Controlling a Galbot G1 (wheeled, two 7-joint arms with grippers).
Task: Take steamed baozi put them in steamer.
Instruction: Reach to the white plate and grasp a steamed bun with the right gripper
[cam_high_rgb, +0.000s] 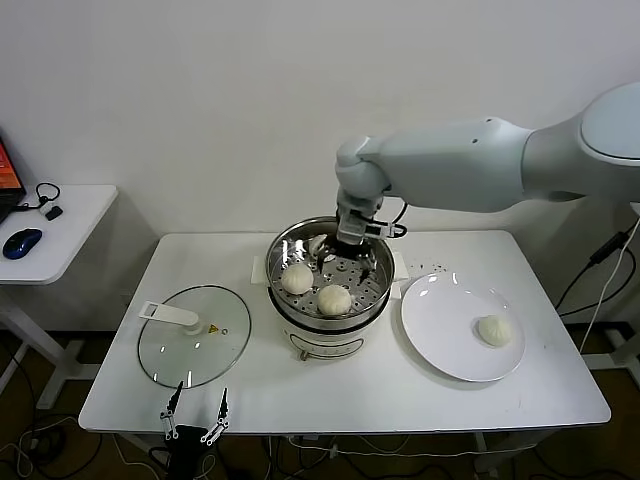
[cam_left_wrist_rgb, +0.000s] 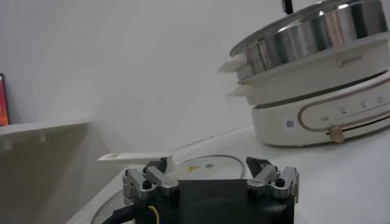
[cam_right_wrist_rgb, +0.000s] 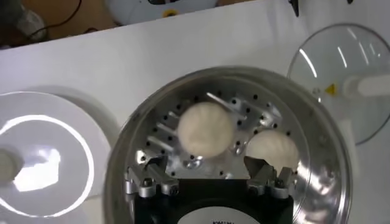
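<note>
The steamer (cam_high_rgb: 283, 247) stands mid-table, a shiny steel pot on a white base. Three baozi lie on its perforated tray, one left (cam_high_rgb: 297, 279), one front and one half hidden at the back; the first two show in the right wrist view (cam_right_wrist_rgb: 205, 128) (cam_right_wrist_rgb: 272, 150). A fourth baozi (cam_high_rgb: 495, 330) lies on the white plate (cam_high_rgb: 440, 320) to the right. My right gripper (cam_high_rgb: 350, 243) hangs open and empty inside the steamer's far side (cam_right_wrist_rgb: 207, 167), just behind the first two baozi. My left gripper (cam_high_rgb: 195, 405) is open and parked low at the table's front edge (cam_left_wrist_rgb: 209, 165).
The glass lid (cam_high_rgb: 195, 335) with its white handle lies flat left of the steamer, just ahead of the left gripper (cam_left_wrist_rgb: 204, 164). A side table with a blue mouse (cam_high_rgb: 22, 242) stands at the far left. The wall is close behind the table.
</note>
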